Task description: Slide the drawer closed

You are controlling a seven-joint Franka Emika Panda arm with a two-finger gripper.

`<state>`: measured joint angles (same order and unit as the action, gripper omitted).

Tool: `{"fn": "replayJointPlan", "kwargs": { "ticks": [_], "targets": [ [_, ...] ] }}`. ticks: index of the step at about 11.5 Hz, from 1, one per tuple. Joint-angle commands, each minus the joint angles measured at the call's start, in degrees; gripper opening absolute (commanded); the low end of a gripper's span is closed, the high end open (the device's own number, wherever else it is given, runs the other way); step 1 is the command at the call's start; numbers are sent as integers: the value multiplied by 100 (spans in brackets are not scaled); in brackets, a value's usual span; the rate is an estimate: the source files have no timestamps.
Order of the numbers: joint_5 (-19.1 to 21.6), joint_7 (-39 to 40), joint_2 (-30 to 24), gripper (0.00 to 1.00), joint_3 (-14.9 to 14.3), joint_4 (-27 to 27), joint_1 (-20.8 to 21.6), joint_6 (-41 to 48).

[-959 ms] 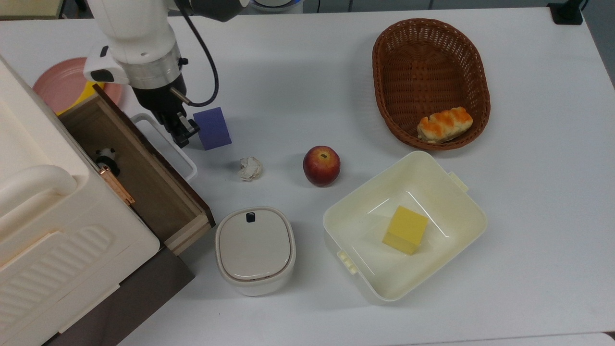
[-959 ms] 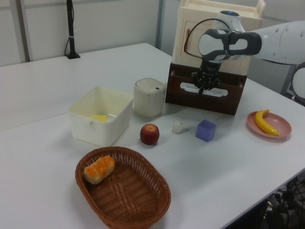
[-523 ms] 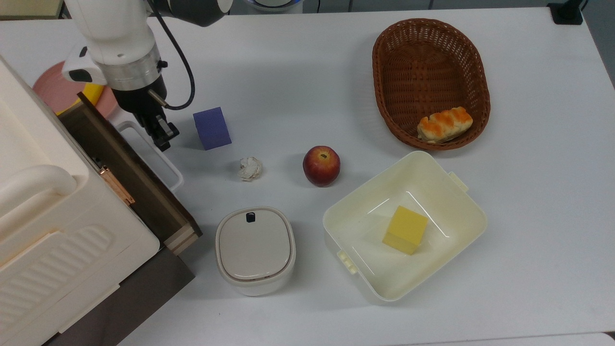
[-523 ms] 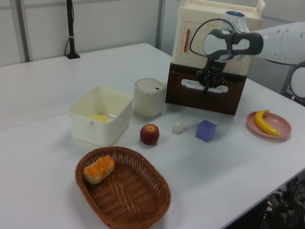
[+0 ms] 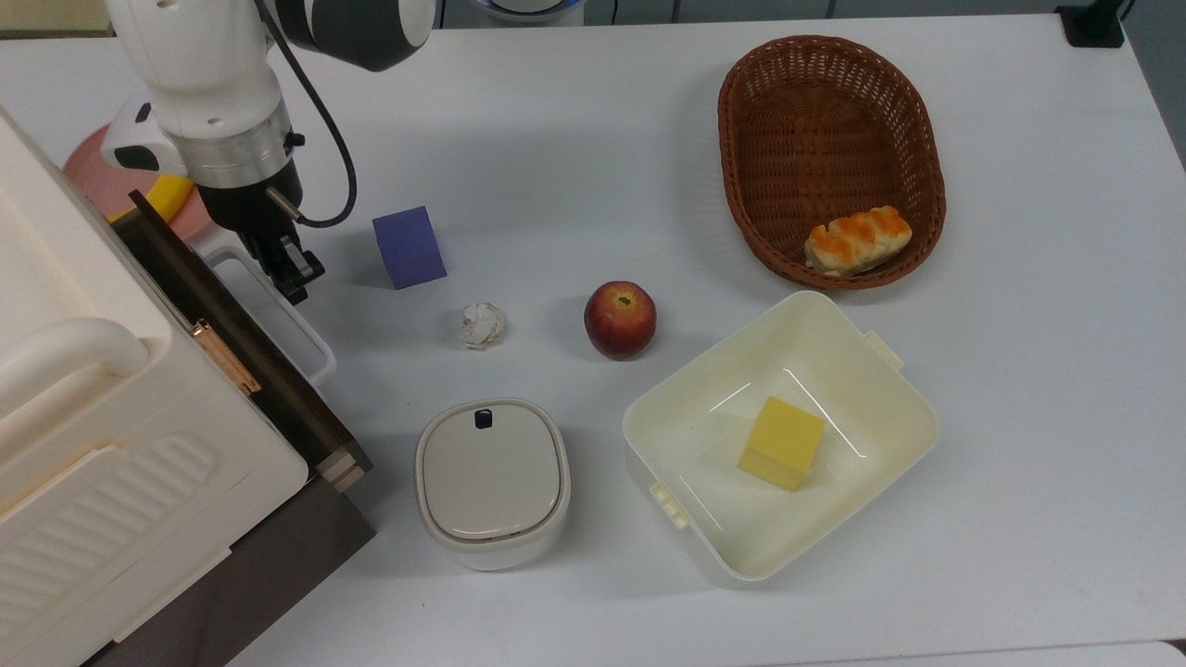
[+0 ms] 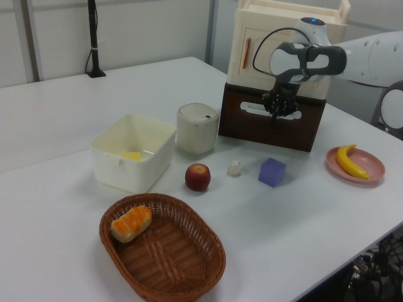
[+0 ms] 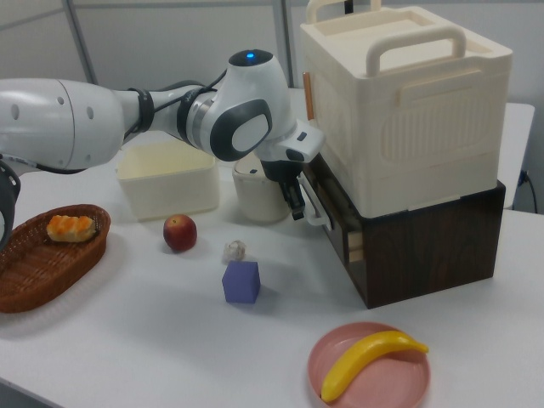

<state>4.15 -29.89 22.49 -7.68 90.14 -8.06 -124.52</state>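
The drawer [image 5: 266,358] sits at the bottom of a cream cabinet [image 5: 93,398] on the top view's left. Its dark brown front [image 6: 252,130] stands just proud of the cabinet body, with a sliver of light wood showing at its near corner [image 5: 341,471]. A white loop handle [image 5: 315,354] sticks out from the front. My gripper [image 5: 289,270] is shut, with nothing held, its tips against the handle's far end. In the left view the gripper [image 6: 279,112] hangs at the upper front of the drawer; in the right view the gripper [image 7: 295,204] touches the handle [image 7: 316,211].
A purple cube [image 5: 409,246], a crumpled paper ball [image 5: 483,324] and an apple [image 5: 620,320] lie near the drawer. A lidded jar [image 5: 491,480] stands by its near corner. Further off are a cream tub [image 5: 834,320] with a yellow block [image 5: 781,443], a wicker basket [image 5: 741,185] with bread [image 5: 857,240], and a pink plate [image 7: 327,350] with a banana [image 7: 370,359].
The drawer has slid into the cabinet, from well open with its inside showing to almost flush. My gripper moved with it toward the top view's left, staying shut.
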Motion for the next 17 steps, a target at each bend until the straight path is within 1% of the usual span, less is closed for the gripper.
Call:
{"fn": "replayJointPlan", "kwargs": {
  "ticks": [1, 7, 11, 12, 13, 15, 16, 17],
  "targets": [
    [-90, 89, 107, 4, -6, -181, -125, -326],
    [-55, 80, 115, 4, 3, -181, -292, -687],
    [-99, 98, 142, 4, 38, -181, -267, -714],
    [-195, 141, 133, 4, 143, -164, -232, -705],
    [-370, 150, 133, 4, 309, -129, -127, -662],
    [-669, 133, 116, 4, 442, -32, 197, -557],
    [-888, 133, 115, 5, 469, -23, 400, -478],
    [-1012, 142, 107, 5, 530, -32, 506, -442]
  ]
}}
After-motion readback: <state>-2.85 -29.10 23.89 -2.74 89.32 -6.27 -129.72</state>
